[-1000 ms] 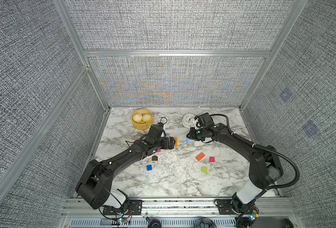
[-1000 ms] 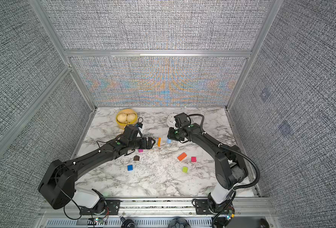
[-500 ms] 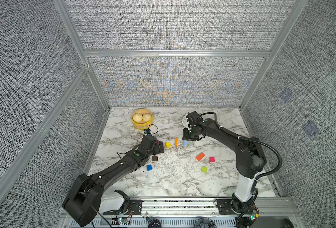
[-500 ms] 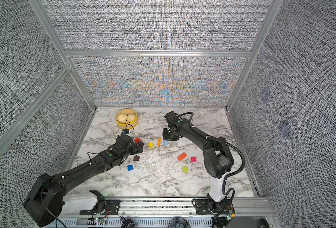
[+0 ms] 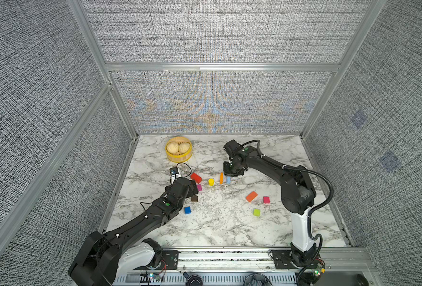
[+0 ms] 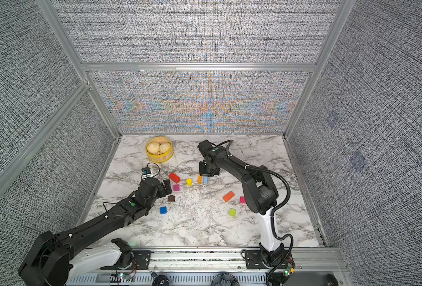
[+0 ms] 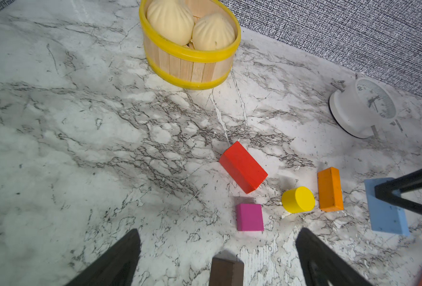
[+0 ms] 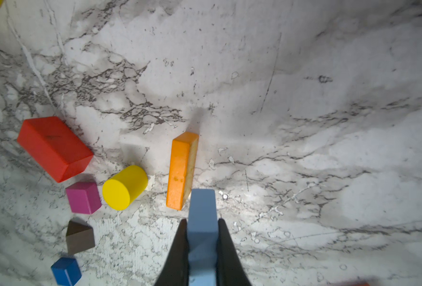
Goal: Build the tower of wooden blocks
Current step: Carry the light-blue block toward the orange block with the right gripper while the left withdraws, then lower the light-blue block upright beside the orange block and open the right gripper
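Your right gripper (image 8: pixel 202 224) grasps the light-blue brick (image 8: pixel 202 205); your left gripper (image 7: pixel 219 232) stands released, pink cube (image 7: pixel 250 217) just ahead of its jaws.

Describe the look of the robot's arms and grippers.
The left arm and right arm are matte black, each with a white base segment and a small green dot. A ribbed black hose runs along the right arm. The left gripper and right gripper have two tapering black fingers each.
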